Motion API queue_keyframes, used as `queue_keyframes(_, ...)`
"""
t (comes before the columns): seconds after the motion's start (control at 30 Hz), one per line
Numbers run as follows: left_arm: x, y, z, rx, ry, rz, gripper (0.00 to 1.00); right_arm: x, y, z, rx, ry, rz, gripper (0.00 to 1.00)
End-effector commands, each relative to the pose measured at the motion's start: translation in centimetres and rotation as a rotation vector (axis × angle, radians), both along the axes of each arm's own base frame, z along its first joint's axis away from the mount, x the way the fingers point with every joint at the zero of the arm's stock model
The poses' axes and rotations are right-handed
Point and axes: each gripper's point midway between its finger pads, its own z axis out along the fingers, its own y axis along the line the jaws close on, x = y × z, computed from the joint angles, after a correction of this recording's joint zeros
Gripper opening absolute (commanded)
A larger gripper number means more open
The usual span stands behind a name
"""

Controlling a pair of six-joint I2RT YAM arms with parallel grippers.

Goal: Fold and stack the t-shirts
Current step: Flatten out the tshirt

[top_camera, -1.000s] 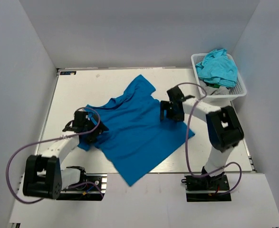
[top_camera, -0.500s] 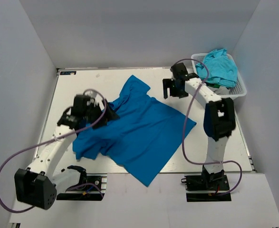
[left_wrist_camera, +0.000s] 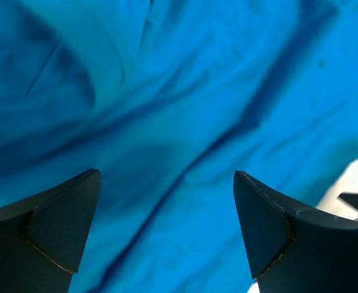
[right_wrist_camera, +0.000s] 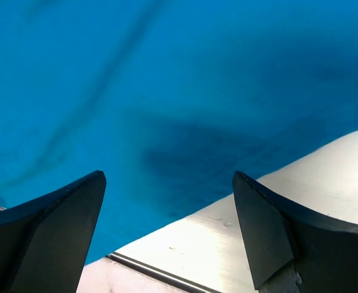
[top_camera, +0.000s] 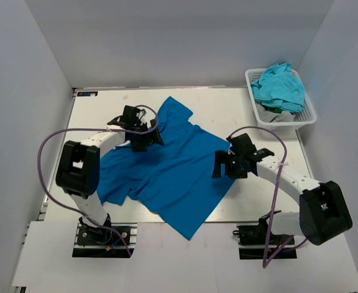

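A royal blue t-shirt (top_camera: 172,171) lies spread and wrinkled across the white table (top_camera: 99,113), one corner hanging over the near edge. My left gripper (top_camera: 147,138) is open and empty above the shirt's upper left part; the left wrist view shows creased blue cloth (left_wrist_camera: 185,110) between its fingers. My right gripper (top_camera: 222,166) is open and empty over the shirt's right edge; the right wrist view shows the blue hem (right_wrist_camera: 166,122) and bare table (right_wrist_camera: 276,207). Turquoise t-shirts (top_camera: 280,85) are piled in the basket at the back right.
A white lattice basket (top_camera: 307,116) stands at the table's back right corner. Grey walls enclose the table on three sides. Purple cables loop from both arms. The table's front rail (right_wrist_camera: 148,268) shows in the right wrist view.
My left gripper has swung from the shirt's left side up and right to its upper left part. My right gripper has come from near the basket down to the shirt's right edge.
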Motion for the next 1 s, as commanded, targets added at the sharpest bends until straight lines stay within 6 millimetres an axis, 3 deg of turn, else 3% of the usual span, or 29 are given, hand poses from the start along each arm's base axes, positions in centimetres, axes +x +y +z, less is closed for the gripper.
queue_keyframes(0.0, 4.0, -1.5, 2.4, -0.030, -0.130, -0.029, 1.00, 0.9, 2.5, 0.2, 0.131, -0.045, 0.010, 0.90)
queue_keyframes(0.13, 5.1, -1.3, -0.5, 0.032, -0.079, -0.005, 1.00, 2.8, 3.1, 0.0, 0.135, -0.086, 0.034, 0.90)
queue_keyframes(0.23, 4.6, -0.4, -3.0, 0.085, -0.011, 0.036, 1.00, 3.9, 2.9, -1.3, 0.094, -0.062, 0.017, 0.90)
queue_keyframes(0.27, 4.6, -0.4, -3.0, 0.079, -0.006, 0.045, 1.00, 3.6, 2.5, -3.0, 0.062, -0.010, 0.009, 0.90)
queue_keyframes(0.33, 3.6, 0.3, -4.2, 0.109, 0.030, 0.065, 1.00, 3.8, 1.7, -3.9, 0.038, 0.016, -0.021, 0.90)
queue_keyframes(0.37, 3.2, 0.5, -4.2, 0.113, 0.034, 0.079, 1.00, 3.7, 0.9, -5.3, 0.011, 0.060, -0.042, 0.90)
queue_keyframes(0.43, 1.7, 1.3, -5.0, 0.131, 0.065, 0.105, 1.00, 3.7, -0.3, -6.4, -0.033, 0.109, -0.078, 0.90)
queue_keyframes(0.5, 1.3, 1.8, -4.3, 0.138, 0.056, 0.148, 1.00, 4.6, -1.5, -7.0, -0.069, 0.125, -0.113, 0.90)
queue_keyframes(0.63, -0.6, 1.9, -4.6, 0.143, 0.085, 0.144, 1.00, 8.5, -3.0, -6.8, -0.102, 0.140, -0.164, 0.90)
queue_keyframes(0.67, -0.8, 1.8, -4.3, 0.130, 0.092, 0.150, 1.00, 11.5, -2.9, -5.1, -0.093, 0.077, -0.164, 0.90)
queue_keyframes(0.7, -2.0, 1.4, -5.1, 0.122, 0.128, 0.146, 1.00, 11.6, -3.4, -6.5, -0.127, 0.126, -0.170, 0.90)
queue_keyframes(0.73, -2.5, 0.9, -4.9, 0.114, 0.133, 0.148, 1.00, 12.5, -3.8, -6.5, -0.143, 0.117, -0.172, 0.90)
queue_keyframes(0.77, -3.1, 0.2, -5.1, 0.090, 0.159, 0.147, 1.00, 15.5, -3.8, -4.4, -0.134, 0.056, -0.181, 0.90)
queue_keyframes(0.8, -3.9, -0.3, -5.1, 0.062, 0.177, 0.164, 1.00, 15.6, -4.5, -6.2, -0.162, 0.109, -0.189, 0.90)
queue_keyframes(0.83, -4.4, -1.4, -4.6, 0.036, 0.171, 0.158, 1.00, 16.4, -4.6, -6.1, -0.166, 0.105, -0.183, 0.90)
queue_keyframes(0.87, -4.8, -2.2, -4.3, 0.004, 0.174, 0.153, 1.00, 19.0, -4.8, -4.9, -0.161, 0.074, -0.188, 0.90)
queue_keyframes(0.9, -4.9, -2.9, -4.2, -0.027, 0.171, 0.178, 1.00, 19.6, -4.9, -5.7, -0.174, 0.090, -0.173, 0.90)
queue_keyframes(0.93, -5.3, -4.1, -3.9, -0.050, 0.176, 0.167, 1.00, 21.5, -4.8, -5.4, -0.170, 0.068, -0.173, 0.90)
queue_keyframes(0.97, -5.4, -4.9, -3.3, -0.067, 0.160, 0.160, 1.00, 21.8, -5.3, -5.3, -0.181, 0.075, -0.151, 0.90)
